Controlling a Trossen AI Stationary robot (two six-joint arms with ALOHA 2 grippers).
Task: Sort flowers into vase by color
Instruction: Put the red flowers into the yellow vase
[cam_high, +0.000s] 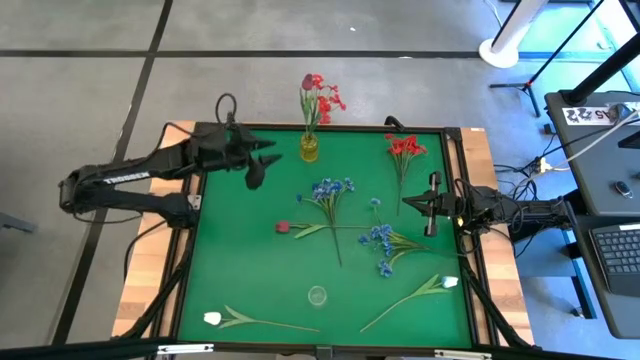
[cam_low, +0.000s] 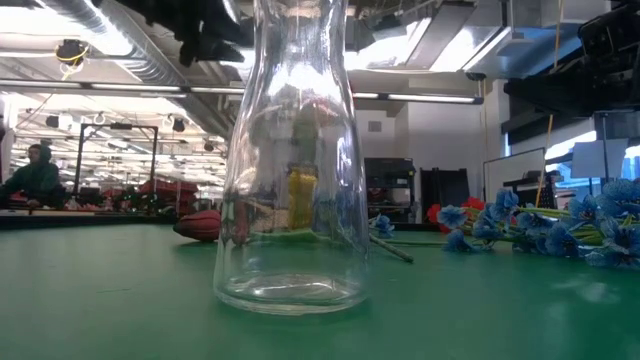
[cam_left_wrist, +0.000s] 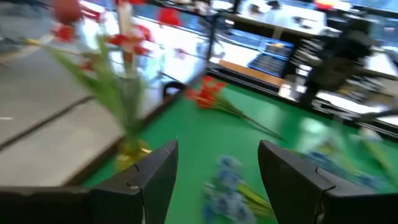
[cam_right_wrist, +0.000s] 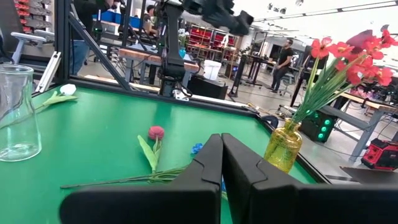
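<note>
Nearest the low camera: clear glass vase (cam_low: 292, 160), empty, upright near the front edge of the green mat (cam_high: 250, 280).

Front left corner: white tulip (cam_high: 213, 318), lying flat, stem pointing right.

Left, rear: my left gripper (cam_high: 262, 160), fingers half open and holding nothing, raised over the mat just beside the yellow vase (cam_high: 309, 148). That vase stands at the back edge and holds a red spray (cam_high: 320, 95).

Centre left: dark red rosebud (cam_high: 283, 227), flat on the mat, stem running right beneath the first blue spray (cam_high: 331, 190).

Centre right: second blue spray (cam_high: 381, 242), flat, well apart from both vases.

Right, rear: loose red spray (cam_high: 405, 146), blossoms near the back edge, stem trailing toward the front.

Right, front: second white tulip (cam_high: 449, 283), stem slanting down to the left.

Right edge: my right gripper (cam_high: 432, 205), fingers pressed together on nothing, waiting between the loose red spray and the second blue spray.

Step in hand, as I judge it: fetch another red flower for the yellow vase. Handling note: I should take the thin stem crosswise between my fingers, well below the blossoms, lift it clear of neighbouring stems, then lower it stem first without knocking the vase.
</note>
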